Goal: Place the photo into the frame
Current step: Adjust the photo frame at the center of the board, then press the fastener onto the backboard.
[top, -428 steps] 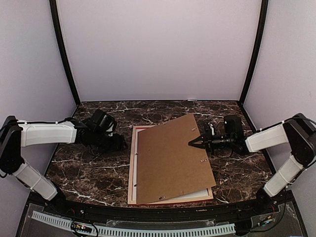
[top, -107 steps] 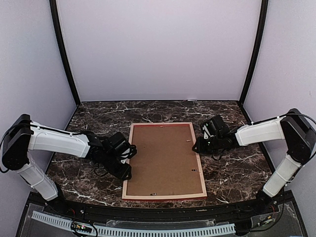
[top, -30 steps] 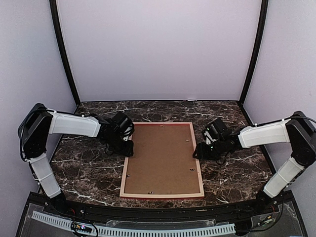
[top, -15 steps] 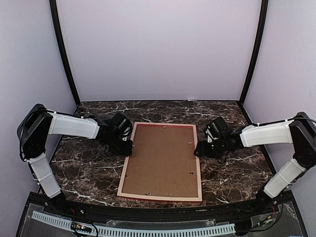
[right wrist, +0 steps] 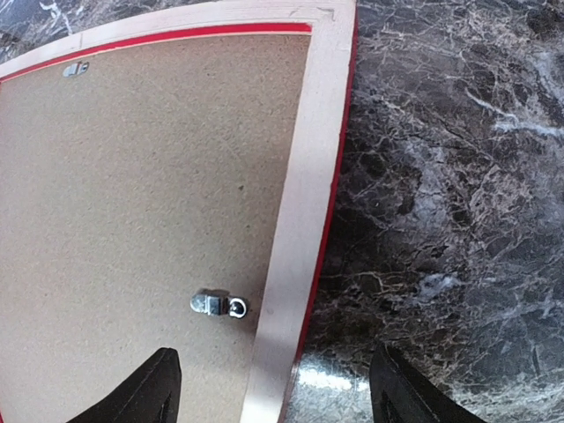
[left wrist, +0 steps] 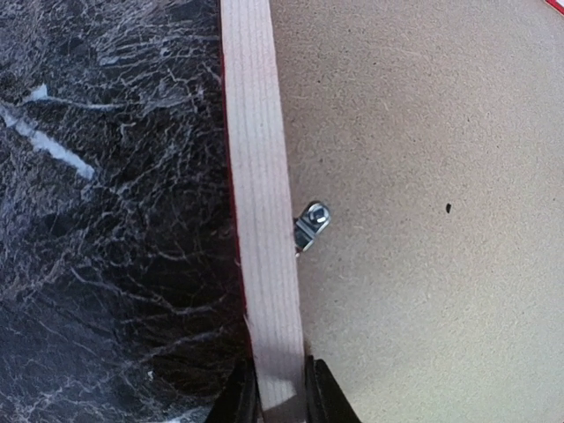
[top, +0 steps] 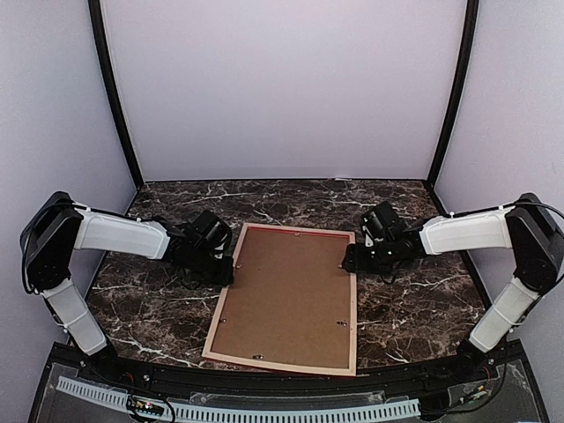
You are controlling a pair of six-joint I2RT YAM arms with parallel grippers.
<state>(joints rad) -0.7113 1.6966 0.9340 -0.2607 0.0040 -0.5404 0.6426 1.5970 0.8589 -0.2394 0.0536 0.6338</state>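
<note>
Well, from above, the frame (top: 278,362) lies back-up in the middle of the dark marble surface (top: 414,308), a little askew, its long sides running away from my bases. It is a big thin rectangle with a pale wood rail all round, a brown backing board (top: 286,295) filling it, and a sliver of bright red under the near edge. My left fingers (top: 226,261) are at its left long rail and my right fingers (top: 351,258) at its right long rail, both toward the far end. I cannot tell from here whether the frame is off the surface. In my left wrist view the fine-grained rail runs up the picture with a thin red line along its outer side, marble to the left and speckled board to the right. A small silver clip (left wrist: 310,225) sits at the rail's inner edge. My left fingers (left wrist: 324,398) are closed on that rail, one tip pressed to each side. My right wrist view shows the frame's far right corner, with red along the far rail's inner lip and the right rail's outer edge. Another clip (right wrist: 218,305) lies on the board just beside the rail. My right fingers (right wrist: 157,388) stand wide open, straddling the rail without touching it.
</note>
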